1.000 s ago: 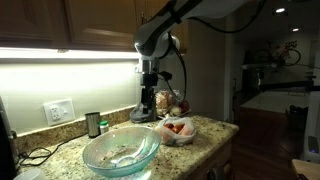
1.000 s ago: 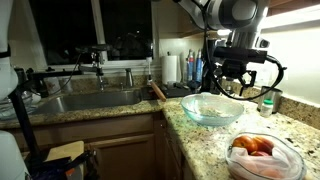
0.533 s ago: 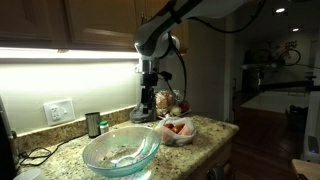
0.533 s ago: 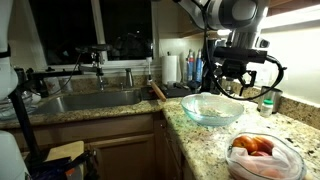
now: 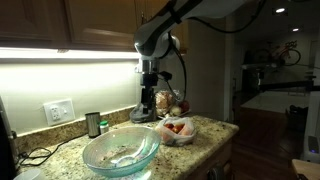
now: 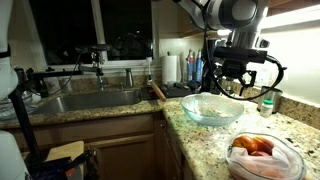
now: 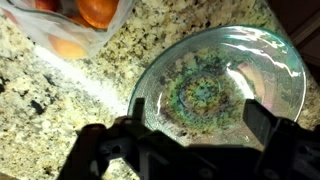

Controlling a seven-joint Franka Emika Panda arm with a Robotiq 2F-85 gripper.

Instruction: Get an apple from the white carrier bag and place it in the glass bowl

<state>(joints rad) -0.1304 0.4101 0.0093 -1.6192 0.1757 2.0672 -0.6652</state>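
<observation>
The glass bowl (image 7: pixel 262 62), wide and pale blue-green with a wavy rim, fills the wrist view and holds nothing. My gripper (image 7: pixel 180 132) hangs open and empty above it, dark fingers (image 7: pixel 266 126) spread over the near rim. The white carrier bag (image 7: pixel 62 30) lies beside the bowl, with a red-orange apple (image 7: pixel 97 10) showing through it. Both exterior views show the bowl (image 5: pixel 120 153) (image 6: pixel 212 109), the bag (image 5: pixel 179 129) (image 6: pixel 263 157) and the gripper (image 5: pixel 147 108) (image 6: pixel 230 87) high over the counter between them.
The speckled granite counter (image 5: pixel 195 150) ends close beyond the bag. A small dark cup (image 5: pixel 93 124) stands by the wall near an outlet (image 5: pixel 58 111). A sink (image 6: pixel 95 100) with a tap lies past the bowl, bottles (image 6: pixel 190 70) behind it.
</observation>
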